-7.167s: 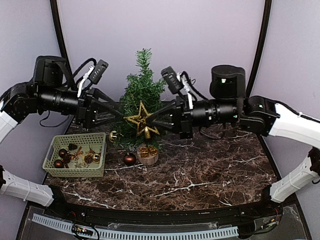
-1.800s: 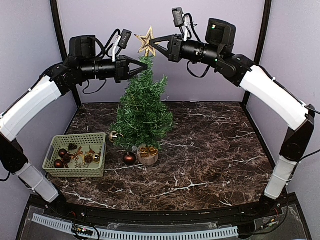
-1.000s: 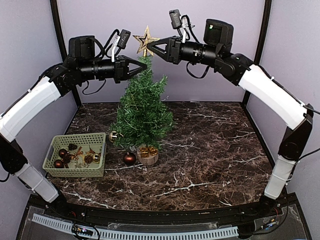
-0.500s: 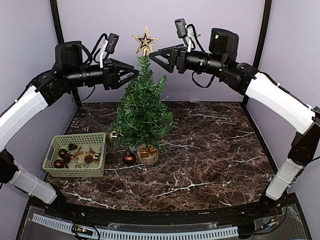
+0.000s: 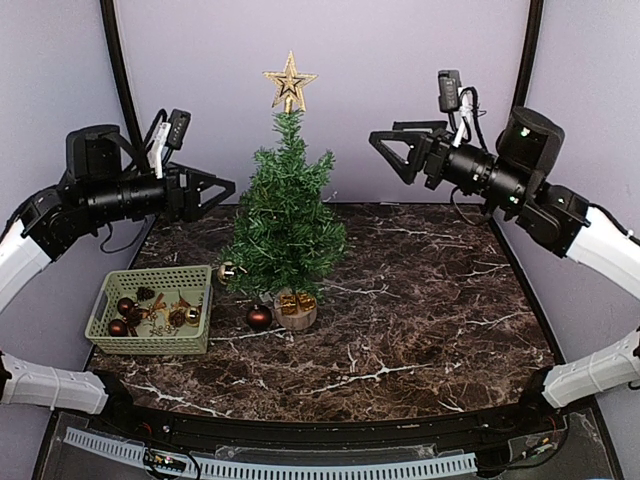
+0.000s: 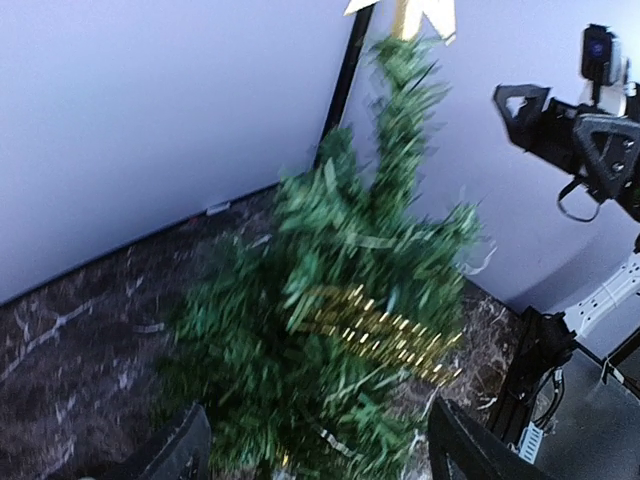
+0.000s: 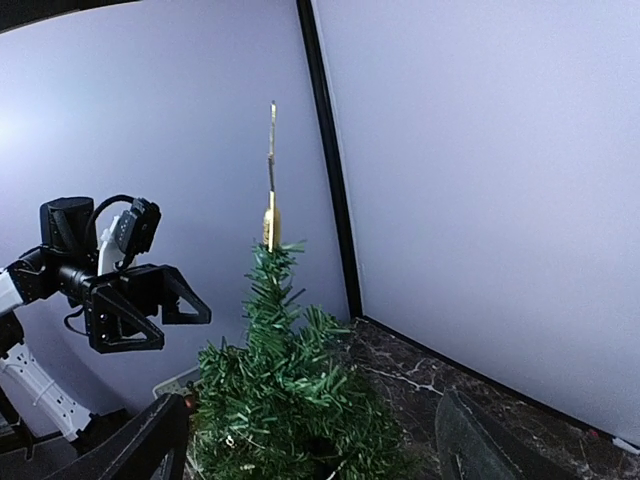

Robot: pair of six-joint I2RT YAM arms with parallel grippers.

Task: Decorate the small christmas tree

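Both arms have pulled back from the tree (image 5: 285, 215), and the left fingers (image 5: 210, 180) and right fingers (image 5: 383, 152) are now spread and empty. The star (image 5: 290, 80) is left upright on the tip, so the topper step looks done. The tree stands on the bench (image 5: 420, 300) between both sets of fingers, well apart from each.

Dark marble table (image 5: 430, 325) bears the small christmas tree (image 5: 285, 215); green basket (image 5: 150, 342); brown bauble (image 5: 259, 318).
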